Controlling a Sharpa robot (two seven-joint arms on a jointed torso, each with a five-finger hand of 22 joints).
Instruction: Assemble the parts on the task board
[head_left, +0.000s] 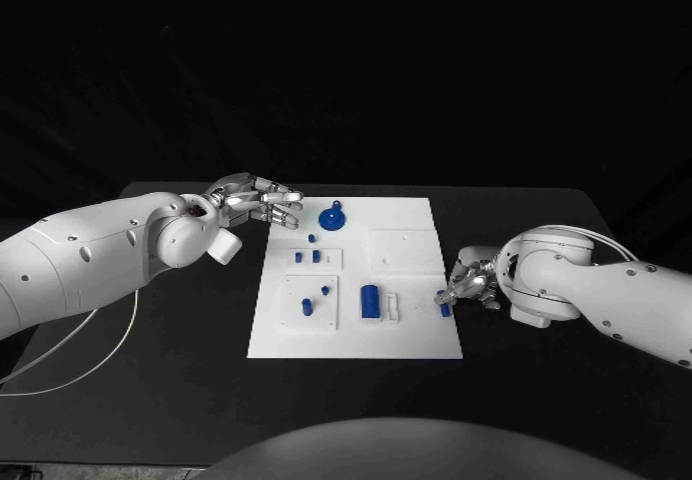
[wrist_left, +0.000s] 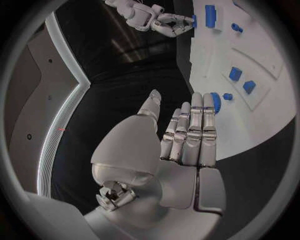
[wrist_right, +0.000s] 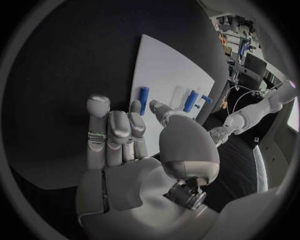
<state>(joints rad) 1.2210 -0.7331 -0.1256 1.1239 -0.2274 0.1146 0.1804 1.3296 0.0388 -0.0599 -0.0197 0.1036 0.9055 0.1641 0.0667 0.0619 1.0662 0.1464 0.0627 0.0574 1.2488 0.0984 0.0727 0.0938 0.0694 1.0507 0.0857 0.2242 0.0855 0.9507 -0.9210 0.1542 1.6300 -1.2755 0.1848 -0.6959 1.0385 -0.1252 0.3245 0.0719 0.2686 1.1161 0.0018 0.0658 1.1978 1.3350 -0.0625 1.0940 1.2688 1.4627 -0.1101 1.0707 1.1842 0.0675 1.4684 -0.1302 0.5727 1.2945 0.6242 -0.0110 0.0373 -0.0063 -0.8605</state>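
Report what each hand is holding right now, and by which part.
Left silver hand: nothing, fingers straight. Right silver hand: fingertips reach a small blue part at the white task board edge; whether they pinch it cannot be told.

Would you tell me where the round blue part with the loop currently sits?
In the head view, the round blue part lies at the task board's far edge, just right of the left hand.
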